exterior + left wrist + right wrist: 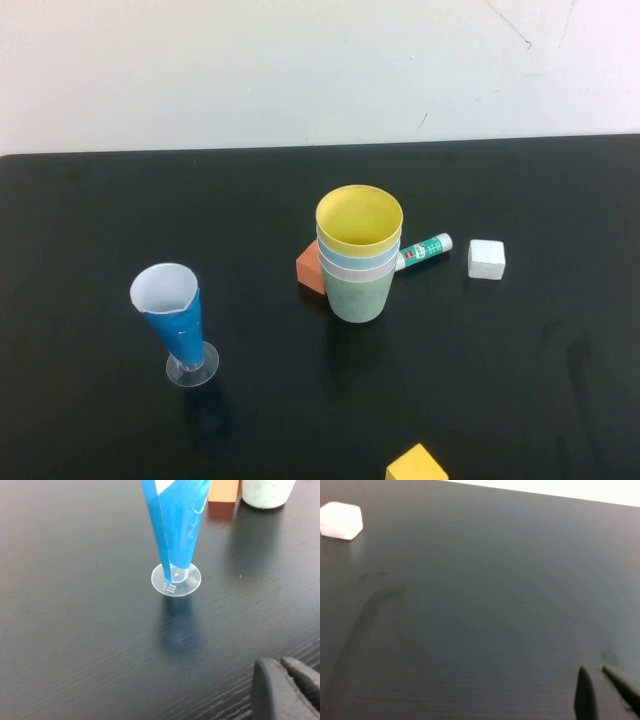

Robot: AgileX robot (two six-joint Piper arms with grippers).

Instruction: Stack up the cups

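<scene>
Black table (100, 200) is holding 4 cups (359, 255) nested at frame centre; left gripper (282, 667) and right gripper (600, 672) are idling closed, empty, apparently finished.

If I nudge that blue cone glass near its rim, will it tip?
Probably. The blue cone glass stands tall on a small clear foot, widest at the top. It looks light, so it may slide first. Left gripper and right gripper are shut, nearby.

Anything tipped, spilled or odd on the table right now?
Nothing stands out. The cups sit nested upright, yellow on top, green at the bottom. The blue cone glass stands upright on its foot. The glue stick lies on its side behind the stack. Left gripper and right gripper are shut, holding nothing.
</scene>
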